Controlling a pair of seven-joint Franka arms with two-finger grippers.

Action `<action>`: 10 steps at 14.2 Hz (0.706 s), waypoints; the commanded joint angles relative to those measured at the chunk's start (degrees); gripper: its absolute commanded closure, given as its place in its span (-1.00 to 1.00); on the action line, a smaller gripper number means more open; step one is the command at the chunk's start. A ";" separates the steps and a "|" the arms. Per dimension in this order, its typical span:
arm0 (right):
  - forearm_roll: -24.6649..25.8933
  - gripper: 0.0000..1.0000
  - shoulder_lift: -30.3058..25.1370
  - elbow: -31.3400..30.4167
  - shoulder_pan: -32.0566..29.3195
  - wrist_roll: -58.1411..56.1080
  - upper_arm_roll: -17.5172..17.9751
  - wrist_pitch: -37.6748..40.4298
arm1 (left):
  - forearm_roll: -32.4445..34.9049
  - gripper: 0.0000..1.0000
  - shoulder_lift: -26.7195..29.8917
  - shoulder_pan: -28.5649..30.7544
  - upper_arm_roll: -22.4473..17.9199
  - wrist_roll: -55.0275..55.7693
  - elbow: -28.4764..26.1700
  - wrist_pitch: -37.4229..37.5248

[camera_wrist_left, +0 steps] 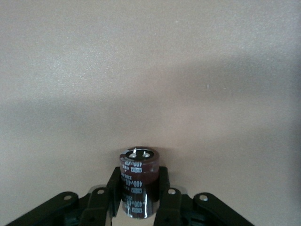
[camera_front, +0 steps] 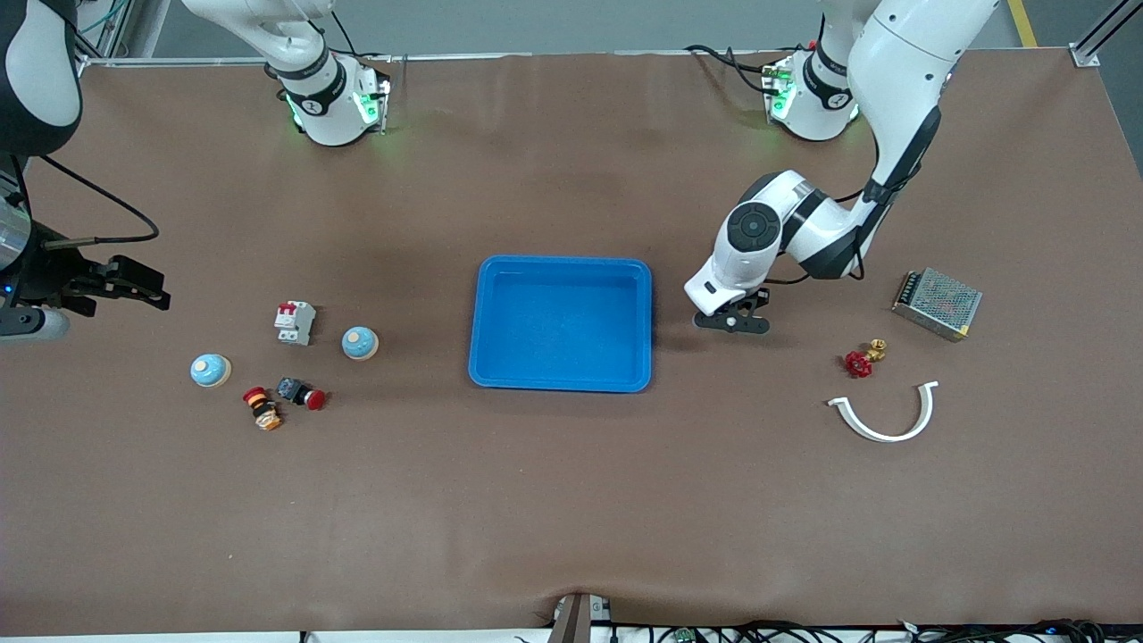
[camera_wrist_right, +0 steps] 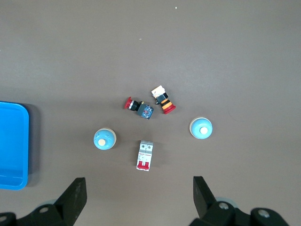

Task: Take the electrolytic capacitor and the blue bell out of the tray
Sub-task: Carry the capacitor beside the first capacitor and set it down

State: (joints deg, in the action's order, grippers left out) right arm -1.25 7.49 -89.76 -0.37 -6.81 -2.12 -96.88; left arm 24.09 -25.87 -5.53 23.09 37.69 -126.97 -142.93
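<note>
A dark brown capacitor (camera_wrist_left: 137, 181) with white print stands upright between the fingers of my left gripper (camera_wrist_left: 138, 178), which is shut on it. In the front view this gripper (camera_front: 734, 322) is low at the table beside the blue tray (camera_front: 563, 263), toward the left arm's end, and it hides the capacitor. Two light blue bells (camera_front: 360, 343) (camera_front: 211, 370) sit on the table toward the right arm's end. They also show in the right wrist view (camera_wrist_right: 104, 139) (camera_wrist_right: 201, 128). My right gripper (camera_front: 147, 284) (camera_wrist_right: 138, 188) is open and empty, high over that end of the table.
A white and red breaker (camera_front: 295, 322) and two push buttons (camera_front: 302, 393) (camera_front: 262, 407) lie by the bells. Toward the left arm's end lie a metal mesh power supply (camera_front: 938, 304), a red valve (camera_front: 863, 360) and a white curved piece (camera_front: 884, 415).
</note>
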 commanded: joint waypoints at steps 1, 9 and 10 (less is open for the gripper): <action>-0.16 -1.00 -0.11 0.12 -0.43 0.66 0.10 -0.41 | 1.40 1.00 1.61 0.79 0.37 -0.42 -1.61 -0.95; 0.37 -1.00 0.68 0.03 2.39 0.74 0.19 0.81 | 1.40 -1.00 1.61 0.79 0.37 0.11 -1.44 -0.78; 0.63 -1.00 0.60 0.20 2.21 0.74 0.10 2.03 | 1.40 -1.00 1.70 0.79 0.37 0.11 -1.26 -0.51</action>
State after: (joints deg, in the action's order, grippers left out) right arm -1.18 8.59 -89.78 1.99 -6.78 -1.88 -96.47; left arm 24.10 -25.86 -5.48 23.09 37.69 -127.07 -142.96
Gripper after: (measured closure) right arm 0.000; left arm 0.185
